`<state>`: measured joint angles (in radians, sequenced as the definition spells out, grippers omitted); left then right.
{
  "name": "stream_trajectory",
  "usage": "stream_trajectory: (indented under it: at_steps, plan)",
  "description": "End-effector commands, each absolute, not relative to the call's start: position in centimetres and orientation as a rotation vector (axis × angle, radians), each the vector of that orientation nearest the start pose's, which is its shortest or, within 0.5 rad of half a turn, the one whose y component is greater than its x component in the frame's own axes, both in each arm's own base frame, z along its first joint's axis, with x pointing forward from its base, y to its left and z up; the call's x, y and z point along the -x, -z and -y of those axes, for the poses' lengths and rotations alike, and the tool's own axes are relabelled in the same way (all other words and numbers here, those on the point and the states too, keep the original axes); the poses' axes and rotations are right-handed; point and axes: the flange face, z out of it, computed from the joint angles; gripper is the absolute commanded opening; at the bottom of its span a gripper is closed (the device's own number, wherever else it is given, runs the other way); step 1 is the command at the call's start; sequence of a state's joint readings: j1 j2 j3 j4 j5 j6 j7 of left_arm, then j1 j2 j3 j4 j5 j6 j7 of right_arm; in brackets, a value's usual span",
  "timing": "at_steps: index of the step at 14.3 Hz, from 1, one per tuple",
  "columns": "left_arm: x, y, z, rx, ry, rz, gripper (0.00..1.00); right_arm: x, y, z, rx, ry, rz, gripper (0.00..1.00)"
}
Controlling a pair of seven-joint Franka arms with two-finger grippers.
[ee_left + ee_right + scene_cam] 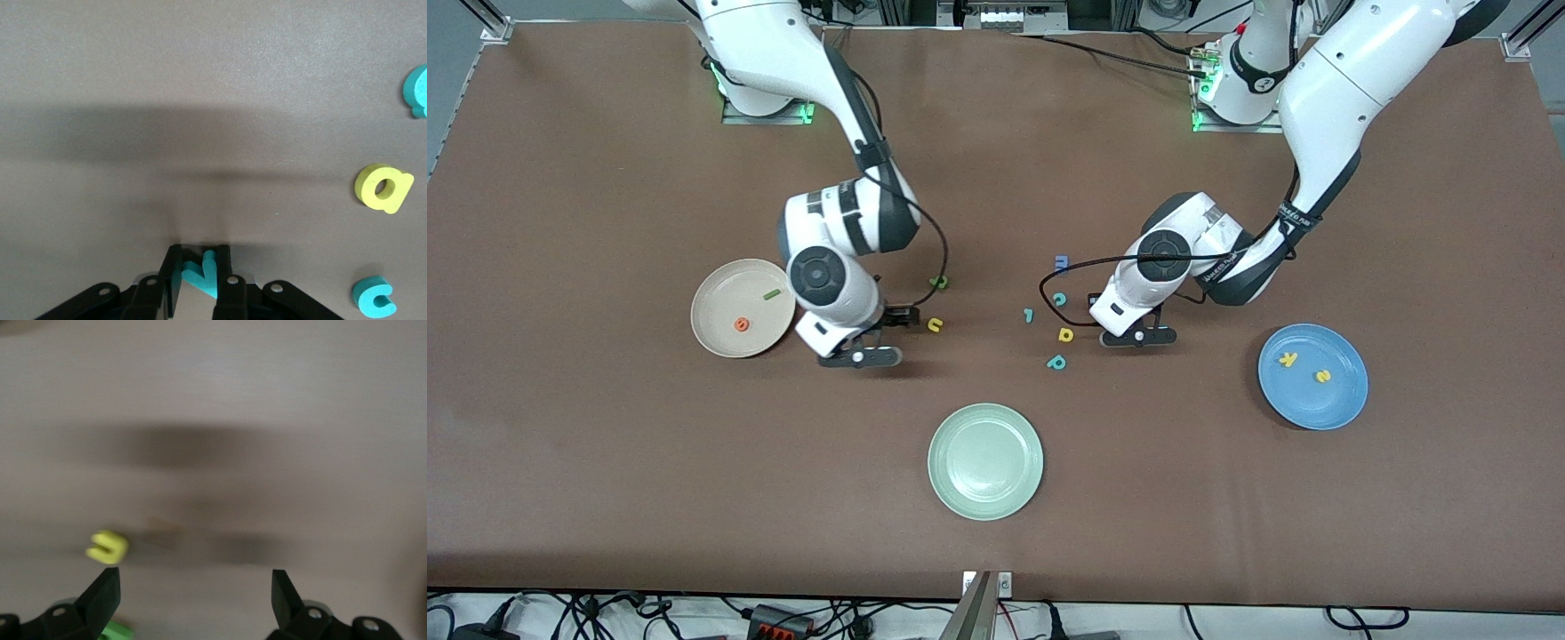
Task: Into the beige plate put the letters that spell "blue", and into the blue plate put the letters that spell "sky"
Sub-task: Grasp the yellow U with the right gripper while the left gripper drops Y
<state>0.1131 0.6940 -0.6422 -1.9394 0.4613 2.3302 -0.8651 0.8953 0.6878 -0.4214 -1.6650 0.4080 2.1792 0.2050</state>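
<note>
Clamped between the left gripper's [198, 277] black fingers is the teal y [202, 275], held just over the brown table [605, 462] near the loose letters in the middle. Close by lie the yellow a [383, 189], the teal c [373, 297] and the teal p [1056, 362], with the blue m [1061, 262] a little farther from the front camera. Toward that arm's end of the table, the blue plate [1343, 404] holds the yellow k [1288, 359] and yellow s [1323, 376]. Over by the beige plate [716, 298], the right gripper [195, 590] hangs with fingers spread wide and empty, above the yellow u [107, 547] and a green letter [938, 282]. That plate carries the orange e [742, 324] and dark green l [771, 294]. A pale green plate [985, 460] sits nearest the front camera.
</note>
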Motion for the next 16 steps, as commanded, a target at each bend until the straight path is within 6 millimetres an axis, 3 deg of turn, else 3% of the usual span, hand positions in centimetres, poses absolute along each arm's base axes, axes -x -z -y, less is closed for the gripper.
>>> stream_trajectory:
  at_steps: [1,3,6,11,12,13,14,16]
  plan:
    - [-53.5,-18.6,28.4,3.097,-0.197,0.115,0.08,-57.1,-21.8,-36.4,3.075,-0.138,0.407,1.0]
    - [-54.9,-20.9,27.2,3.045,-0.207,0.035,0.08,-56.9,-21.8,-37.7,3.003,-0.063,0.716,1.0]
    - [-57.8,-24.7,23.9,2.975,-0.249,-0.075,0.08,-55.6,-20.6,-39.2,2.948,-0.065,0.933,1.0]
    - [-63.7,-30.2,14.7,2.947,-0.331,-0.354,0.08,-55.1,-18.2,-40.3,2.898,-0.004,1.134,1.0]
    - [-64.4,-30.2,12.7,2.947,-0.338,-0.406,0.08,-55.1,-17.9,-40.3,2.891,-0.001,1.167,1.0]
    - [-65.0,-29.5,10.3,2.946,-0.348,-0.468,0.08,-55.0,-17.7,-40.3,2.884,-0.003,1.186,0.94]
    - [-66.1,-28.8,7.0,2.964,-0.336,-0.523,0.08,-55.1,-17.7,-40.2,2.886,-0.002,1.185,0.83]
    - [-67.1,-27.7,3.6,2.976,-0.285,-0.638,0.08,-55.0,-17.6,-40.4,2.883,-0.004,1.198,0.66]
